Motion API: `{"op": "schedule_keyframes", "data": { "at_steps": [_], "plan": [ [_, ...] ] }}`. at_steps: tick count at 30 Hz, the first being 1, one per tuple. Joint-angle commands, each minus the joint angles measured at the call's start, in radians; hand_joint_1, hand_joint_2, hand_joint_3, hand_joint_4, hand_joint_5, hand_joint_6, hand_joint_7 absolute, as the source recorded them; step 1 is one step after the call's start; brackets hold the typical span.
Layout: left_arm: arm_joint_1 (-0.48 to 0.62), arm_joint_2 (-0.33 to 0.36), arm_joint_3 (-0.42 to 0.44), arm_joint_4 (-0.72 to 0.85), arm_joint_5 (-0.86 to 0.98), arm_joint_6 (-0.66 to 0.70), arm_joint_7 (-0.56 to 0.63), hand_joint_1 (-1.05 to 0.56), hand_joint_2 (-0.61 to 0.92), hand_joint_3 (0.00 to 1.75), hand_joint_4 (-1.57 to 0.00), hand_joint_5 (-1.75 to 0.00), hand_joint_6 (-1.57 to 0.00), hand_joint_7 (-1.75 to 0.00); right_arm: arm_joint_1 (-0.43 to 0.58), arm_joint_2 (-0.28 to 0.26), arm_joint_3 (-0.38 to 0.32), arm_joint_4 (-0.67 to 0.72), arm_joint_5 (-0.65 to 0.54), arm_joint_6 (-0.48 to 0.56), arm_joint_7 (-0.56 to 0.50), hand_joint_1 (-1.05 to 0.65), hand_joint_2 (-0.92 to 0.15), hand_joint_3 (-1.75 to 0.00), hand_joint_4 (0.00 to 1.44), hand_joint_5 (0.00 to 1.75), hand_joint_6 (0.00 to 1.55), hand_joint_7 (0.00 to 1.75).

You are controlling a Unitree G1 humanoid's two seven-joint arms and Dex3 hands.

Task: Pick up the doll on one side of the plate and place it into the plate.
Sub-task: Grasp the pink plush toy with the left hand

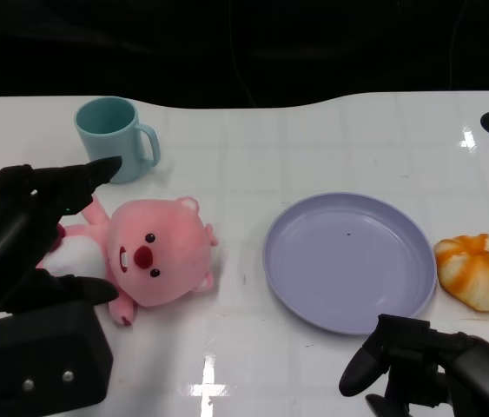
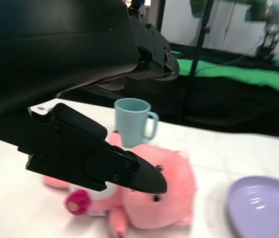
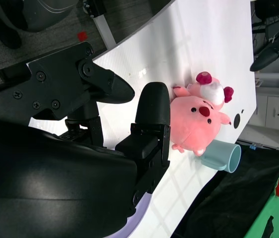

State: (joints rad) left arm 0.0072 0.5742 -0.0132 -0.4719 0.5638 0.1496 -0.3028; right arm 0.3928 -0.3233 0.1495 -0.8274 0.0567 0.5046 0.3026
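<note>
While the left hand (image 1: 31, 239) occupies the lower left of the head view, its fingers are spread wide in the air above the body end of the pink plush doll (image 1: 153, 256) without closing on it: one finger reaches above the doll toward the mug, another hovers well above the doll. The doll lies flat on the white table (image 1: 313, 139), left of centre in the frame, face up, well apart from the plate. A light blue mug (image 1: 114, 139) stands upright in the upper left, just beyond the doll. The lavender plate (image 1: 348, 261) sits right of centre, holding nothing. An orange-and-white striped round object (image 1: 480, 271) rests at the right edge, just beside the plate's rim. The right hand (image 1: 418, 365) sits at the lower right, near the plate's front edge, fingers loosely curled and holding nothing.
</note>
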Motion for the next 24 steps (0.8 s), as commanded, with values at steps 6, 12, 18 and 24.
{"op": "schedule_keyframes", "data": {
  "at_steps": [6,12,18,24],
  "plan": [
    [-0.129,0.069,-0.096,0.115,0.163,0.035,-0.108,-0.71,0.92,0.04,0.00,-0.39,-0.20,-0.02,-0.002,-0.006,-0.003,-0.014,-0.005,0.014,-0.009,-0.16,-0.69,-0.89,0.61,1.66,0.55,1.28],
    [-0.208,0.071,-0.175,0.239,0.246,0.013,-0.118,-0.74,0.92,0.03,0.00,-0.39,-0.22,-0.02,0.003,-0.004,0.000,-0.021,-0.008,0.017,-0.012,-0.16,-0.69,-0.90,0.62,1.65,0.56,1.27],
    [-0.276,0.046,-0.236,0.354,0.288,-0.002,-0.096,-0.73,0.91,0.01,-0.02,-0.40,-0.25,-0.02,0.005,-0.003,-0.001,-0.028,-0.006,0.024,-0.013,-0.16,-0.68,-0.90,0.62,1.65,0.56,1.26],
    [-0.354,0.018,-0.289,0.494,0.307,-0.005,-0.099,-0.74,0.92,0.01,-0.01,-0.42,-0.25,-0.01,0.010,-0.003,0.003,-0.046,-0.008,0.041,-0.017,-0.16,-0.69,-0.90,0.61,1.65,0.56,1.26]
  ]
}}
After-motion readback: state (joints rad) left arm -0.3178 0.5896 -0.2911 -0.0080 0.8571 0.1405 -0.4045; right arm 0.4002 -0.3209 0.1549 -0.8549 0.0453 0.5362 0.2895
